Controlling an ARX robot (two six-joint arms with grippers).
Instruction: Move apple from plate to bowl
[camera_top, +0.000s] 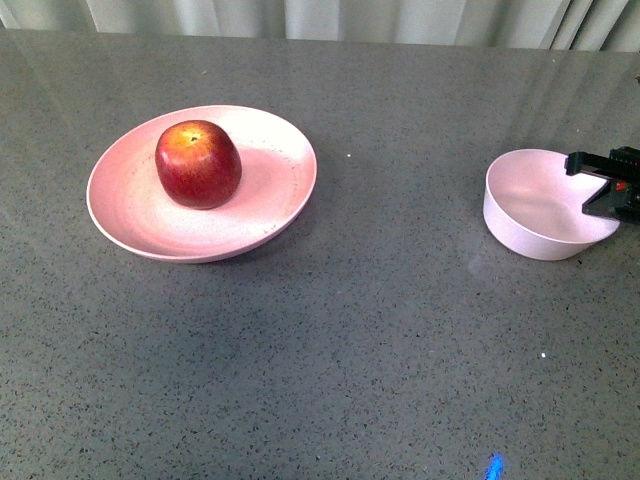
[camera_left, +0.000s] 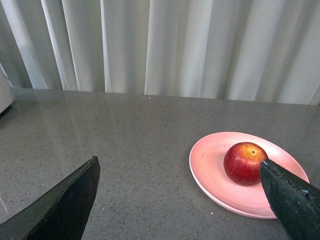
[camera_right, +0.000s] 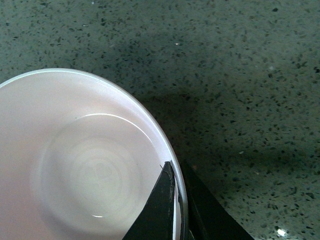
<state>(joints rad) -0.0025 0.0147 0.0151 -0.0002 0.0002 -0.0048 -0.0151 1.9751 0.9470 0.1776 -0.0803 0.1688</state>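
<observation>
- At the 3 o'clock rim of the bowl (camera_top: 535, 225) in the front view, the right jaws are closed to a sliver across the wall. One of the fingers (camera_right: 161, 210) is inside and the other outside, so they have hold of the rim.
- That pinch is probably there to carry the light bowl over toward the plate.
- The left jaws stand wide open and hold nothing. In the left wrist view they frame bare counter (camera_left: 150, 150), with the apple just past one tip and not touched.
- Open and aimed that way, they look set to reach in for the apple; the pick is not yet begun.
- The apple sits stem up on the plate (camera_top: 120, 215), a little toward 12 o'clock of its centre. The plate lies at about 10 o'clock on the counter, well apart from the bowl at 3 o'clock.
- Count: one apple, one plate, one bowl (empty inside), and two pairs of jaws.
</observation>
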